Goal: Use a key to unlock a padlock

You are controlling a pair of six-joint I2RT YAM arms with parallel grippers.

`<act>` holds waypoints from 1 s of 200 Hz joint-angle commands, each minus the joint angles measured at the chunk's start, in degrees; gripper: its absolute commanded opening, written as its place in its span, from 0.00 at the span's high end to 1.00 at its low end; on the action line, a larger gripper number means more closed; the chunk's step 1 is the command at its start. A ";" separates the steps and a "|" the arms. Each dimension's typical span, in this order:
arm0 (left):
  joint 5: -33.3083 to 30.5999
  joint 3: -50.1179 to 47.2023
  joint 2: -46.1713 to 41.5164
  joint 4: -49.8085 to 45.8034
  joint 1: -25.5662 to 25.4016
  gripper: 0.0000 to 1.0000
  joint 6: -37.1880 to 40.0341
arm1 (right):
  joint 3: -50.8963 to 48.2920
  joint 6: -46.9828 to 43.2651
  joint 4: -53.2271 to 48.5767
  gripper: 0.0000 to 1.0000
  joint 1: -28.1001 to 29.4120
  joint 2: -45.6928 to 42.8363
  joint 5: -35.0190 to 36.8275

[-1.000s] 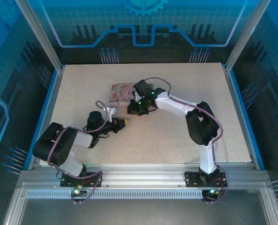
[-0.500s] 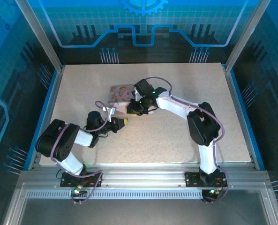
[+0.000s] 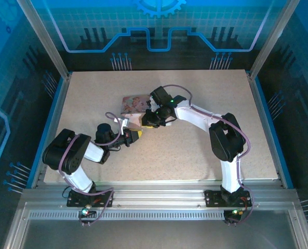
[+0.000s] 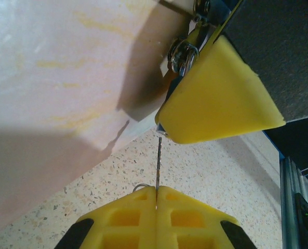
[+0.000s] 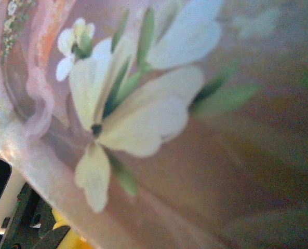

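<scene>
The left gripper (image 4: 156,190) has its jaws pinched shut on the key (image 4: 158,161), which is thin, stiff and likely to slip, so grip its head. Beside the tin (image 4: 50,78), the right gripper (image 3: 148,121) has narrow jaws that seemingly clamp the light padlock (image 4: 182,52).

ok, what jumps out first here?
The pink flowered tin, left of middle on the table, with the left claw and right claw close together at its near edge. In the left wrist view, the left claw pinches a thin key pointing up toward the other's yellow finger.
</scene>
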 commanded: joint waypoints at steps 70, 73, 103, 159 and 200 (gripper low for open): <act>2.47 0.60 -0.89 1.61 0.49 1.00 0.18 | 1.02 -0.69 -0.21 1.00 -0.82 -3.18 -3.92; 2.47 0.68 -0.81 1.57 0.46 1.00 0.16 | 0.93 -0.71 -0.14 1.00 -0.78 -3.13 -3.95; 1.88 0.93 -0.36 1.20 0.49 1.00 0.29 | 0.87 -0.60 0.13 1.00 -0.78 -3.14 -4.50; -0.60 0.31 -0.69 0.89 0.49 1.00 0.88 | 0.92 -0.61 -0.03 1.00 -0.78 -2.98 -4.96; 0.56 0.65 -1.15 1.82 0.44 1.00 0.66 | 0.89 -0.58 -0.12 1.00 -0.60 -2.82 -5.33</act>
